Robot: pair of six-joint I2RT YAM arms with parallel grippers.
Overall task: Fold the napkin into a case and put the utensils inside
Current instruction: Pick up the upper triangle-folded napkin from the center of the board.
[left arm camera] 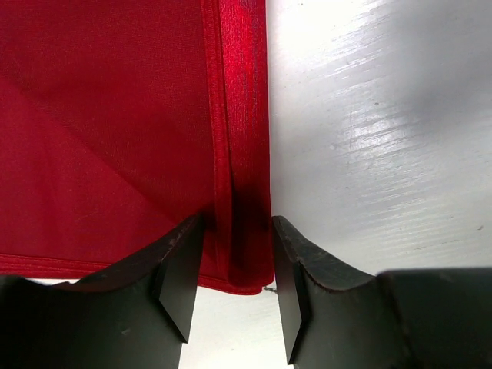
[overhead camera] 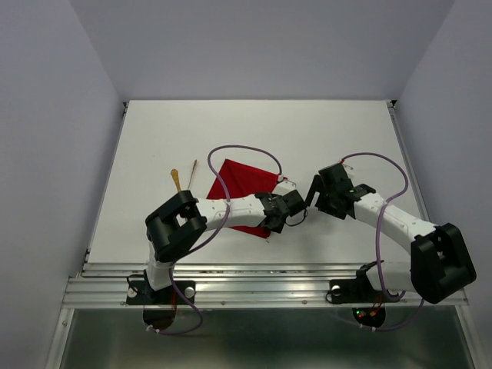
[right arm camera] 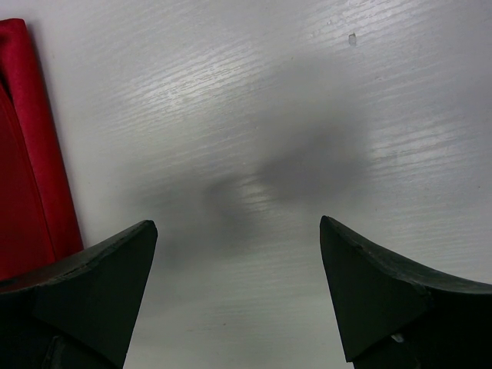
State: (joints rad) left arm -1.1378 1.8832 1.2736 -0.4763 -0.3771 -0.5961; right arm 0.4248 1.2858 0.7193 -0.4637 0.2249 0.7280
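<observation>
The left end effector point(left arm camera: 238, 231), half-open astride the bright red cloth napkin point(left arm camera: 115, 115) edge, may pinch one layer; the right end effector point(right arm camera: 238, 227) gapes empty.

Robot lab bench, white table point(overhead camera: 338, 131), plain pale enclosure walls point(overhead camera: 261, 46), aluminium rail frame point(overhead camera: 261, 286) at the near edge

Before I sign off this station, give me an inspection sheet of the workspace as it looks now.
Surface: white table.
Job's things: red napkin partly folded, mid-table; gold knife and fork lie left of it, apart.
Clutter: nothing seen.
Grippers: left gripper open, astride the napkin's hemmed edge; right gripper open over bare table.
Cables: purple cables loop above both arms.
Surroundings: pale walls, metal rail at near edge.
</observation>
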